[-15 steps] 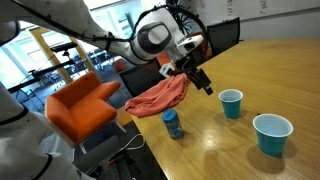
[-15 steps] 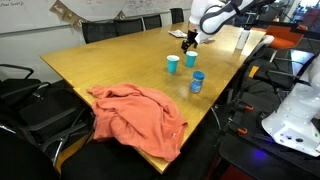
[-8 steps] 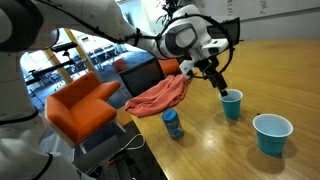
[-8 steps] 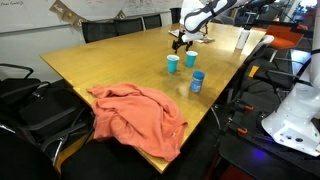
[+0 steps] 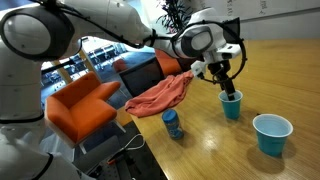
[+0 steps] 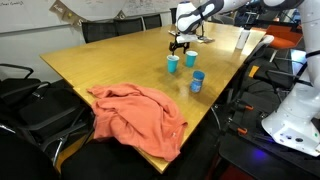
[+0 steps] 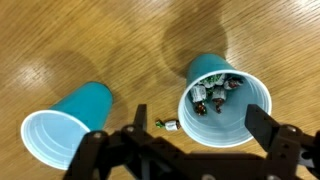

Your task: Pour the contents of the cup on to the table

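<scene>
**A:** Glossy yellowish-brown wood everywhere; that's the table [image 7: 60, 40]. Where's the cup?

**B:** In the wrist view the cup [image 7: 225, 112] stands upright on the wood, mouth up, at about two o'clock from the spot between the fingers. The contents [image 7: 212, 97] lie inside it, a small heap of dark and pale bits against the far wall.

**A:** And the gripper?

**B:** The gripper [image 7: 178, 140] has its fingers spread wide and holds nothing. One finger [image 7: 275, 140] reaches past the rim at four o'clock of the cup, and the other sits well off at eight o'clock. I can't tell whether either touches it.

**A:** Anything spilled?

**B:** One stray piece [image 7: 170, 125] lies on the wood just beside the cup's rim, at eight o'clock.

**A:** What else is around?

**B:** A second teal cup [image 7: 62, 128] stands at nine o'clock of the first, apart from it. In an exterior view a small blue bottle [image 5: 172, 123] stands at eight o'clock of the cup, and an orange cloth [image 5: 160, 97] hangs over the table edge at nine o'clock, beside an orange armchair [image 5: 80, 108].
</scene>
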